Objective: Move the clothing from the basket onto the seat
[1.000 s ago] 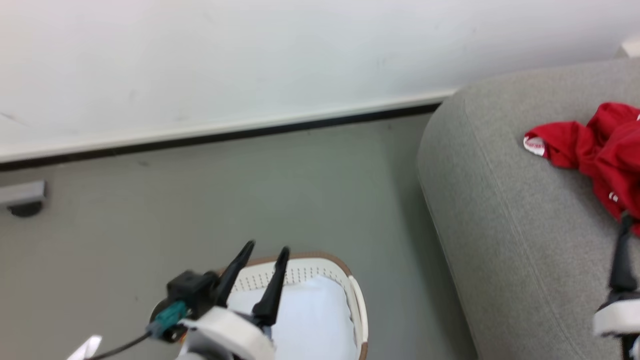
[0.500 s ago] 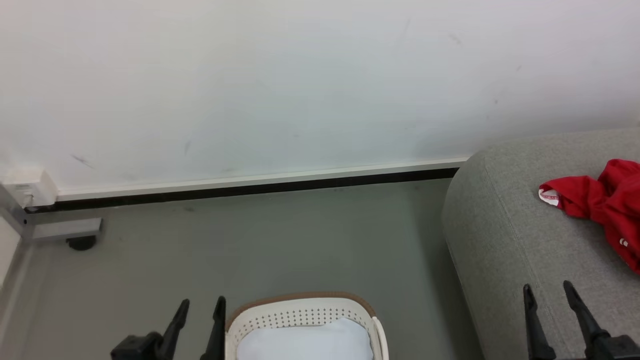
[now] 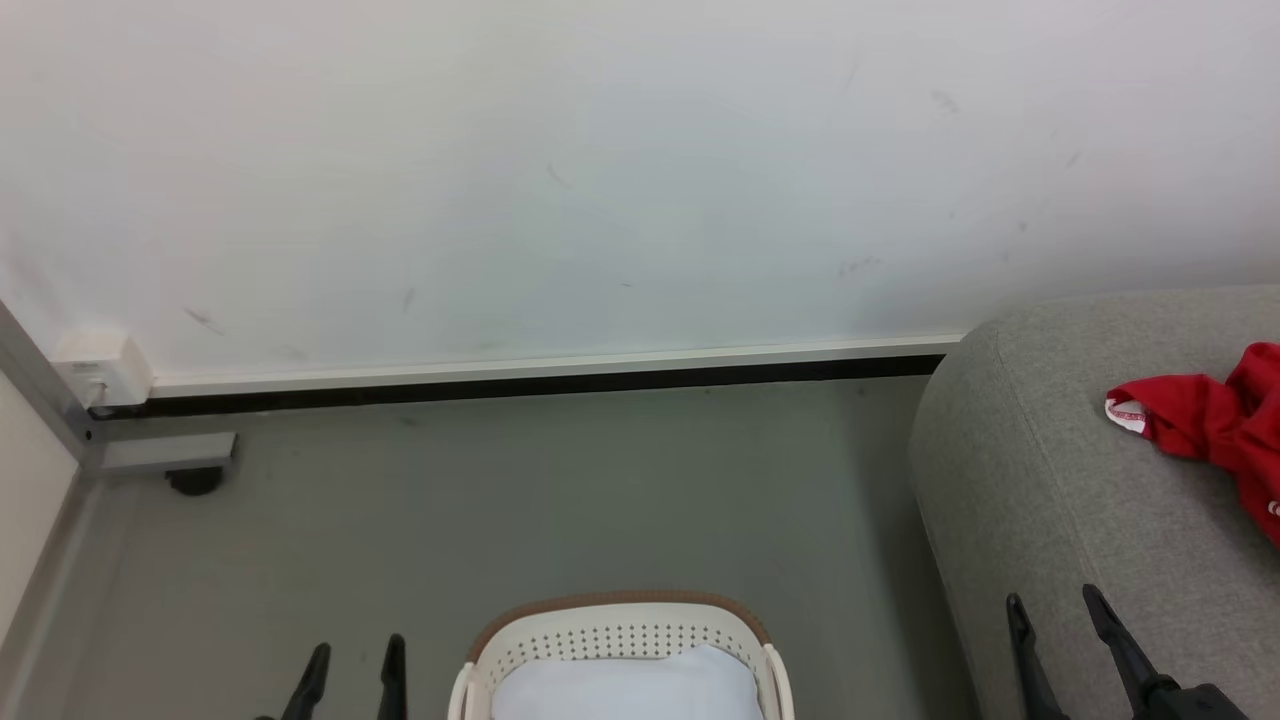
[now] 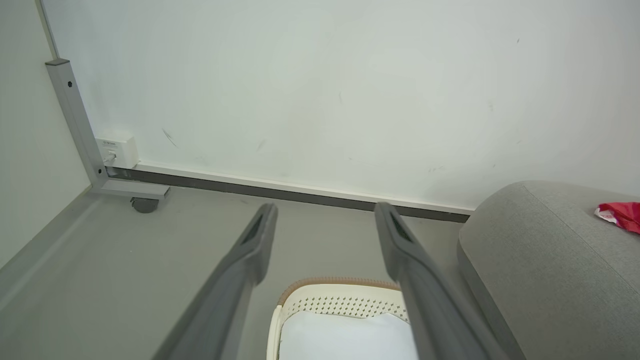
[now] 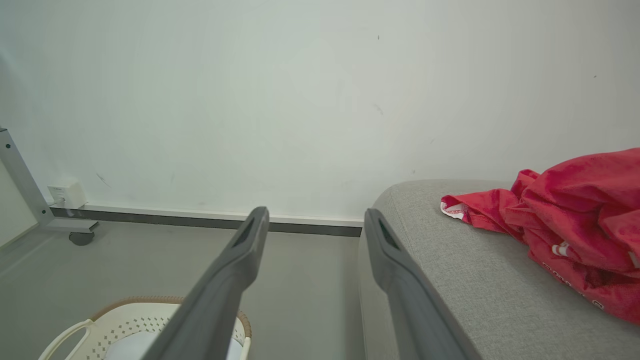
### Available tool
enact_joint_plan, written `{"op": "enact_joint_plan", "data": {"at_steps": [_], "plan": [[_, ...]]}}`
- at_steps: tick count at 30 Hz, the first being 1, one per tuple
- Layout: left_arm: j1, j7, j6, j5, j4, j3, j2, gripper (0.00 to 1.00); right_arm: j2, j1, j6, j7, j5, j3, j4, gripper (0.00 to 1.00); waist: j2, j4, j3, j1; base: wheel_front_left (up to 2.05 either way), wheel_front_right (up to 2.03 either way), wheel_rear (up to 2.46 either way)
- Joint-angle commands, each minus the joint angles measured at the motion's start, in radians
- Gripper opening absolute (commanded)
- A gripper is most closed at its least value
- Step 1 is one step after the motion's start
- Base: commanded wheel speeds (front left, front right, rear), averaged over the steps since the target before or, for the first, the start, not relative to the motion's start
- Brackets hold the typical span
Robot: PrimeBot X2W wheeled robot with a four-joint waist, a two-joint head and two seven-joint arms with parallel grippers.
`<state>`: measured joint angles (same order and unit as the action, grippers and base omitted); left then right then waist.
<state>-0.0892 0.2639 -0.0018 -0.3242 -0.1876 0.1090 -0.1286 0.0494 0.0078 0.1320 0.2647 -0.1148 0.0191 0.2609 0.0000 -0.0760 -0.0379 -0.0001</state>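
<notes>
Red clothing (image 3: 1220,430) (image 5: 565,225) lies bunched on the light-grey sofa seat (image 3: 1060,500) (image 5: 450,280) at the right; a corner of the clothing (image 4: 620,215) peeks into the left wrist view. The cream basket (image 3: 620,640) (image 4: 340,305) (image 5: 125,320) with a brown rim stands on the floor at bottom centre, a pale white cloth inside it. My left gripper (image 3: 355,660) (image 4: 320,225) is open beside the basket's left, holding nothing. My right gripper (image 3: 1055,610) (image 5: 315,225) is open above the sofa's front, apart from the clothing.
A white wall with a dark baseboard (image 3: 520,385) runs behind the grey floor (image 3: 500,500). A grey metal frame foot with a caster (image 3: 190,478) and a white wall socket box (image 3: 100,365) sit at the left corner.
The head camera has tilted up, showing more wall. Both grippers have sunk toward the bottom of the view, the left one drawing off the basket to its left. The clothing stays on the sofa.
</notes>
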Motion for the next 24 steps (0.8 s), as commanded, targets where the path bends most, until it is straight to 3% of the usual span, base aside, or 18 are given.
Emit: {"op": "enact_joint_plan", "data": {"at_steps": [1,15,16,20,24], "plan": [[-0.009,0.001,-0.007,0.015,0.000,-0.011,0.005,1.00,0.002,0.013,-0.003,-0.001,-0.004,-0.004,0.003,1.00,0.0000,0.003,0.001,0.0001,0.00,0.00,0.00],[0.002,0.001,-0.084,0.087,-0.037,-0.074,0.056,1.00,0.002,-0.003,-0.003,-0.001,-0.015,-0.003,0.010,1.00,0.0000,0.011,-0.002,0.0001,0.00,0.00,0.00],[0.001,0.000,-0.087,0.077,-0.036,-0.072,0.057,0.00,0.000,-0.002,0.000,0.000,-0.009,-0.002,0.009,0.00,0.0000,0.011,-0.003,0.0001,0.00,0.00,0.00],[-0.007,-0.001,-0.086,0.073,-0.069,-0.067,0.063,0.00,-0.004,0.011,0.000,0.000,-0.010,0.001,0.038,0.00,0.0000,0.012,-0.003,0.0001,0.00,0.00,0.00],[0.010,-0.028,-0.088,-0.001,-0.075,-0.082,0.064,0.00,-0.004,0.003,0.000,-0.022,-0.094,-0.007,0.035,0.00,0.0000,0.014,-0.002,0.0001,0.00,0.00,0.00]]}}
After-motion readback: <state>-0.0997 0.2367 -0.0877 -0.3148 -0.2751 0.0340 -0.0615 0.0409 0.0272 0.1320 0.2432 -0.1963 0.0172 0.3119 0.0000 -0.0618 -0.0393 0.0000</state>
